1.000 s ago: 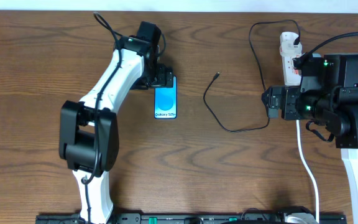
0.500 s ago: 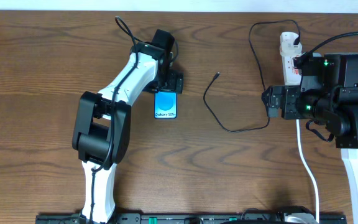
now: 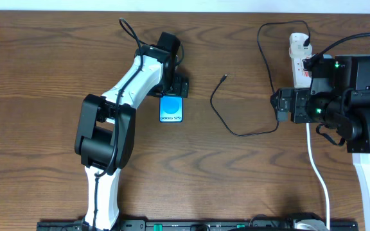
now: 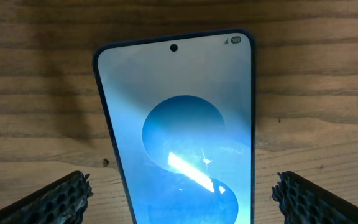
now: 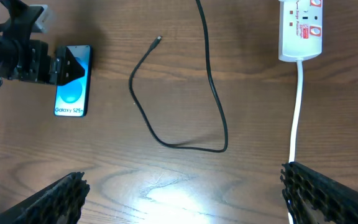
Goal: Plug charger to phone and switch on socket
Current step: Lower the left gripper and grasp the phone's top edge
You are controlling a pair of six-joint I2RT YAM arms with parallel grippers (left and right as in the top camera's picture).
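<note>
The left tool (image 4: 180, 186), spread wide, straddles the Galaxy phone (image 3: 172, 109) across its width. The charger plug tip (image 3: 224, 77) lies to its right.

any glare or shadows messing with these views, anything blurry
Left wrist view: a white glare streak crosses the phone screen, and a soft shadow darkens the table to its left. Right wrist view: a pale light reflection sits on the wood near the bottom middle; the charger cable is crisp. Overhead view: evenly lit and sharp, no strong glare.
</note>
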